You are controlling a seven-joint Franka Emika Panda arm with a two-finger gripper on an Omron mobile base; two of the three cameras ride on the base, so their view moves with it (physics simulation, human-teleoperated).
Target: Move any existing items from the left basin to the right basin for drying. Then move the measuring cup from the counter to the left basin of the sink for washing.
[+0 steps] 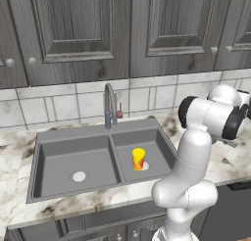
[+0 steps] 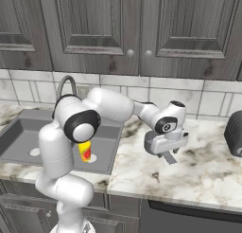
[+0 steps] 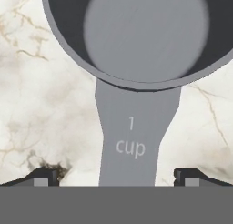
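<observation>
The dark grey measuring cup lies on the white marble counter, its flat handle marked "1 cup" pointing toward me. My gripper is open and low over it, one fingertip on each side of the handle, touching nothing. From the right base view, the gripper hangs over the counter to the right of the sink. The yellow cup with red marking stands upright in the right basin near its drain. The left basin holds nothing but its drain.
A curved grey tap rises behind the sink's divider. A dark ribbed object sits on the counter at the far right. Grey wall cabinets hang above the tiled backsplash. My arm partly hides the yellow cup.
</observation>
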